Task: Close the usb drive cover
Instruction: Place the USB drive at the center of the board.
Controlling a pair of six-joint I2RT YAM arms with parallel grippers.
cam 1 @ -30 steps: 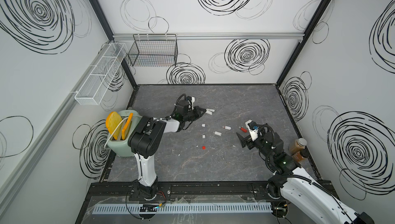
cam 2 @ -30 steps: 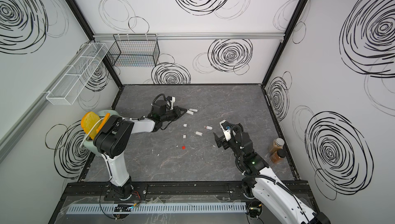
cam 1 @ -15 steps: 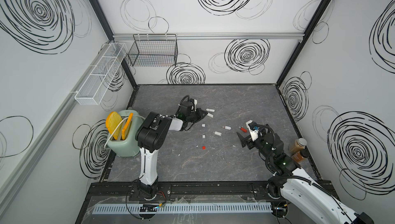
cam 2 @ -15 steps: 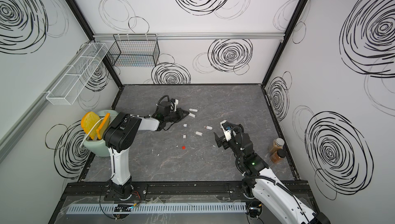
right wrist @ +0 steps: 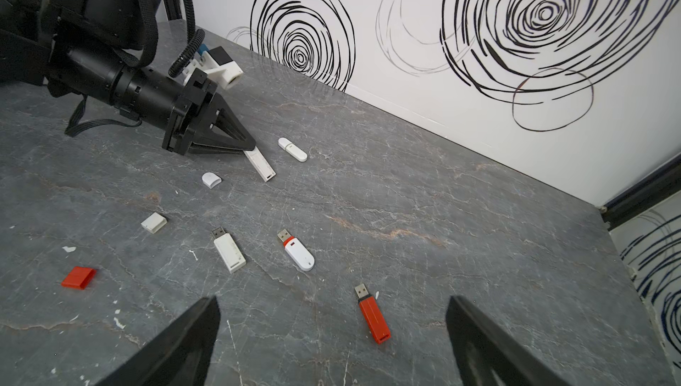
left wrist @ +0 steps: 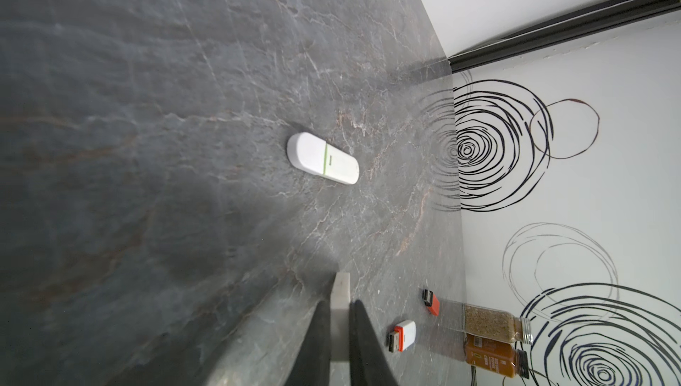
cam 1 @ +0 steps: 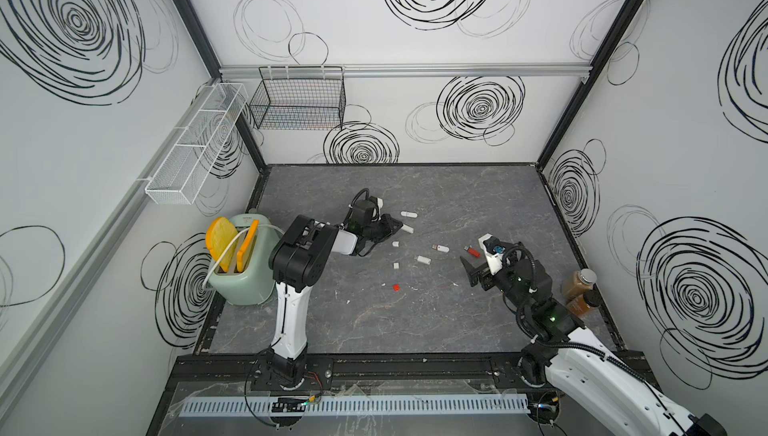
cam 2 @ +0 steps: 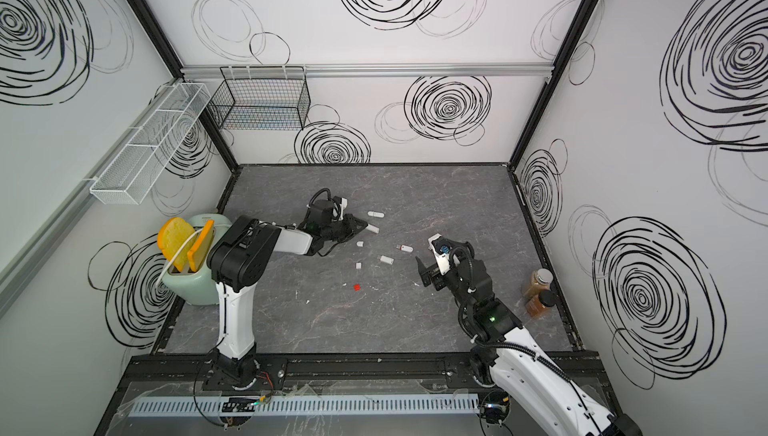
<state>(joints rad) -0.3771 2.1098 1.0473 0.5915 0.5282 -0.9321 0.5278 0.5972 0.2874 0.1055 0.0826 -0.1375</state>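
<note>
**Left fingers pinch a white stick**

The left fingers (left wrist: 318, 340) are closed on a long flat white plastic usb stick (right wrist: 262, 167), down low by the dark grey stone-look tabletop (right wrist: 423, 196). Most of the stick pokes out past the tips. I cannot tell which end has the plug. The right fingers (right wrist: 191, 332) are spread wide with nothing in them.

The stick looks light, hard and smooth, so it may slip or twist when a cap is pushed on. Best to hold its flat sides tight and leave the plug end free. A small rounded white plastic cap (right wrist: 211, 179) lies just beside the stick, and a small square white plastic cap (right wrist: 154, 223) lies near — tiny things, easy to flick away.

There is bare room toward the back wall. A closed white stick with a green line (left wrist: 322, 158) lies near the tips, so small moves look safest.
</note>
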